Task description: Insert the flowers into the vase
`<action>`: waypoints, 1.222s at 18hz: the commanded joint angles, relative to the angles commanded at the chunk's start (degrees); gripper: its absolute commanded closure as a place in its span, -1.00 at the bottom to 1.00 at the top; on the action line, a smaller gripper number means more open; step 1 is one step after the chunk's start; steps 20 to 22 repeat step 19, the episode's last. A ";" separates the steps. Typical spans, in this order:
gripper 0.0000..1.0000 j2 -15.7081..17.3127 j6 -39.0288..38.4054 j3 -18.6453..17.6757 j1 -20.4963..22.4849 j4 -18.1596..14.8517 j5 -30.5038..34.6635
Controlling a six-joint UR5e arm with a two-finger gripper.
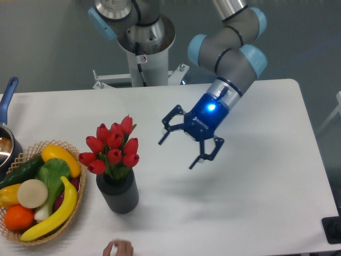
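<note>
The bunch of red tulip flowers with green stems (113, 150) stands upright in the short dark grey ribbed vase (118, 192), to the left of and slightly below the end effector (178, 151), well apart from it. The end effector hangs above the white worktop (256, 181) with fingers spread wide, holding nothing. Judging by this, the insertion looks done; only pulling the arm away seems left.
</note>
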 joint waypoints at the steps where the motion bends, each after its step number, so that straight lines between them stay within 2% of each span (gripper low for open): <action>1: -1.00 0.00 0.17 0.70 0.00 0.00 3.96; 3: -1.00 -0.17 0.26 2.20 -0.09 0.00 11.60; 7: -1.00 -0.35 0.53 3.96 -0.09 0.26 22.42; 10: -1.00 -1.75 3.77 5.80 -0.26 0.18 33.22; 13: -1.00 -2.98 7.46 7.12 -0.96 0.00 40.80; 19: -1.00 -4.74 7.21 9.15 -4.57 -0.44 48.89; 22: -1.00 -4.74 7.21 9.15 -4.57 -0.44 48.89</action>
